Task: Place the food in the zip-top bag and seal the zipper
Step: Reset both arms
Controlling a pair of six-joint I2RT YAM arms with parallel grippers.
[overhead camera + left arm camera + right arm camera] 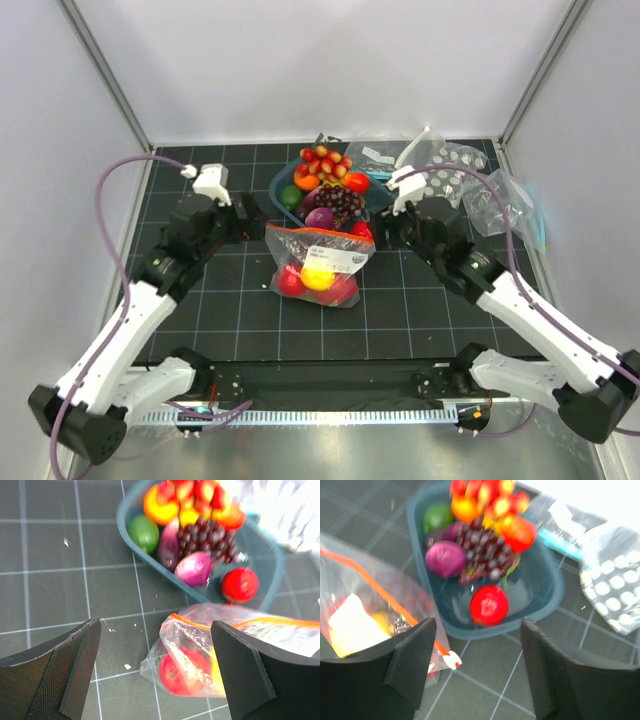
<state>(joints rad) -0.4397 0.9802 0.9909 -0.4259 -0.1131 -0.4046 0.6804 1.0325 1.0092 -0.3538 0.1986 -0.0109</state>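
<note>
The clear zip-top bag stands propped up on the counter, white label facing up. Its orange-red zipper runs along the far edge, just beside a teal tub; whether it is sealed cannot be told. Inside the bag sit two red fruits and a yellow fruit. The other food is heaped in the tub: dark purple grapes, a purple bulb, a green fruit and a red ball.
</note>
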